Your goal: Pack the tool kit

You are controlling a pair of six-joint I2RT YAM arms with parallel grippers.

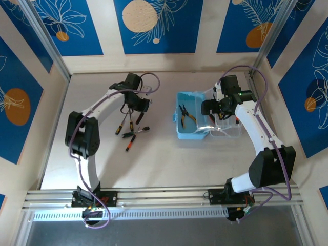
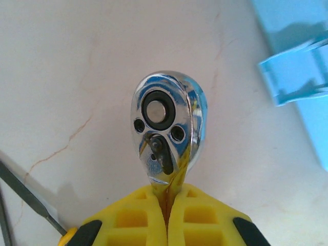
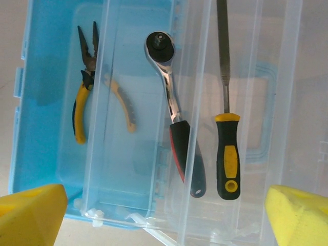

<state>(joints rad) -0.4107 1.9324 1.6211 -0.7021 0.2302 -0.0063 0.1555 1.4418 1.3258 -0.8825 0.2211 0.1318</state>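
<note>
**Left tool** [image 2: 166,202]: closed on the neck of the silver ratchet wrench [image 2: 164,123]. The head projects from one side of the fingers, so its long axis runs across them. The wrench is clear of the surface [image 1: 169,164].

**Case:** The light-blue case [image 1: 182,132] stands right of the surface's centre, with its clear lid [image 1: 228,130] open toward the right edge. From the left tool it lies to the right, across bare surface.

**Right tool** [image 3: 164,215]: it hangs over the case with fingers wide apart, holding nothing.

**Contents:**
- Yellow-handled pliers [image 3: 82,102] lie on the blue floor.
- A second ratchet [image 3: 171,102] and a yellow-and-black-handled file [image 3: 227,148] lie at the lid side.

**Loose items:** Loose screwdrivers [image 1: 128,125] lie just nearward of the left tool.

**Judgement:** The right tool above the case may crowd the delivery.
</note>
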